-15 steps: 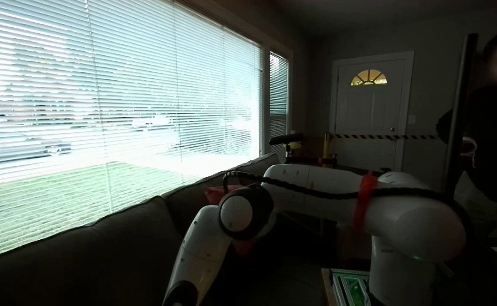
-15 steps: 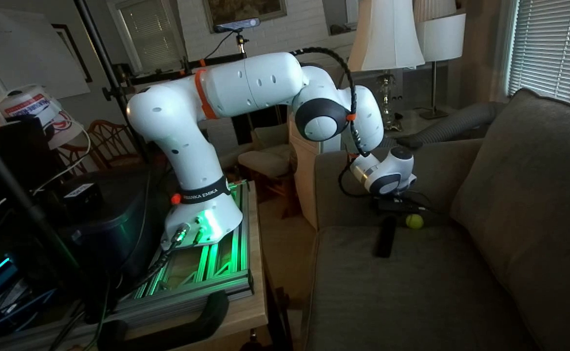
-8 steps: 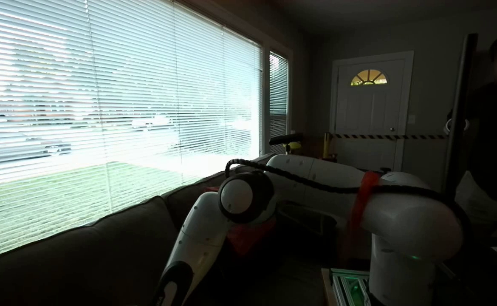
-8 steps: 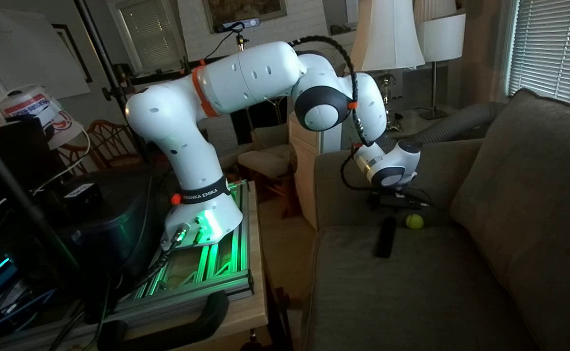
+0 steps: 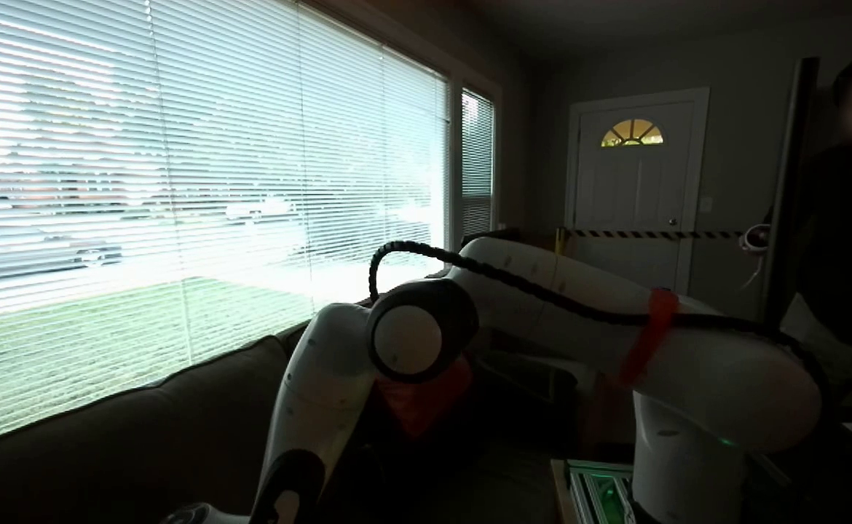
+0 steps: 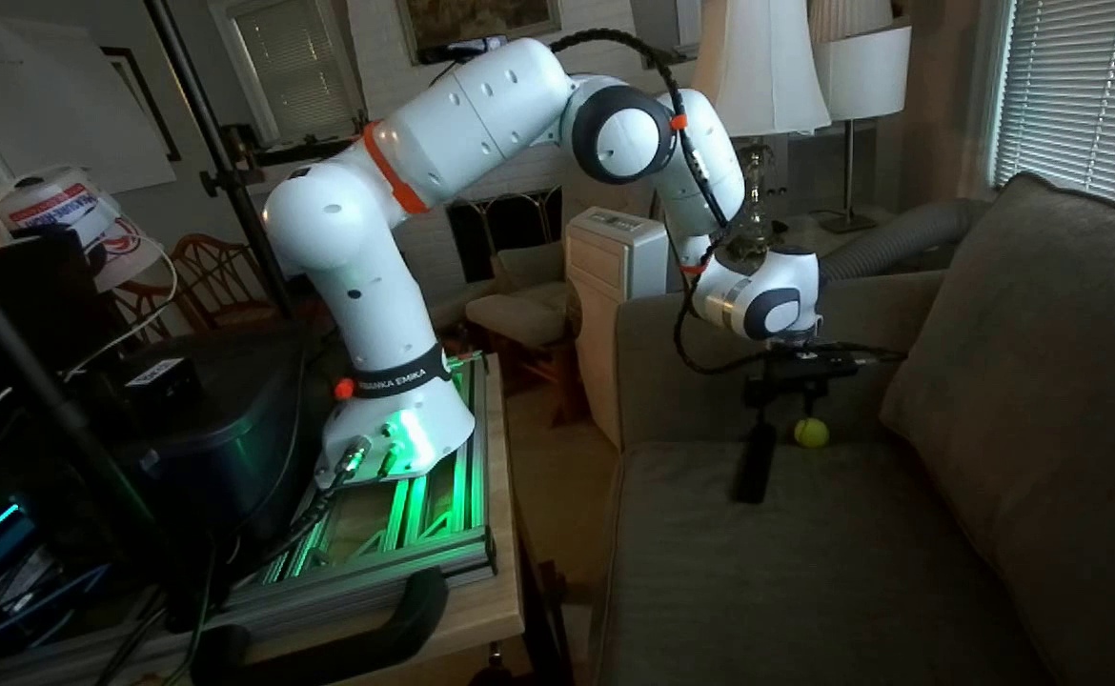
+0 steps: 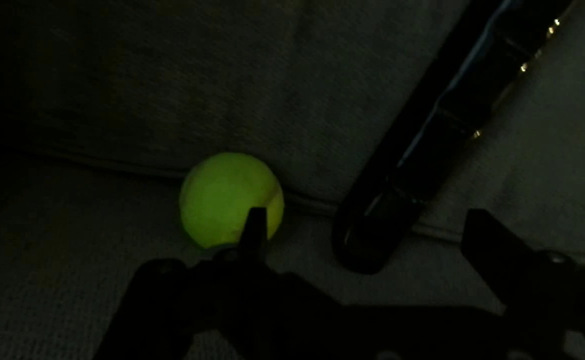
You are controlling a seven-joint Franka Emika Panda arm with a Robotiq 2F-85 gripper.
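Hanging low over the sofa (image 6: 1024, 400) with the end effector (image 7: 366, 217) spread wide, 2 fingers (image 7: 256, 230) well apart. Overlapping the yellow-green ball (image 7: 225, 192) with 1 finger in the wrist view; cannot tell whether touching. Showing the ball at the join of the woven grey seat (image 6: 805, 581) and the armrest (image 6: 648, 400), with a long black object (image 7: 422, 150) just beside. Looking, in an exterior view, into a dark room (image 5: 743, 145) with bright slatted blinds (image 5: 215, 145), a white door (image 5: 630, 182) crossed by striped tape (image 5: 644, 234), and a dark-clothed person (image 5: 845, 247) at the edge. Showing also pale lampshades (image 6: 777, 67) beyond the armrest.
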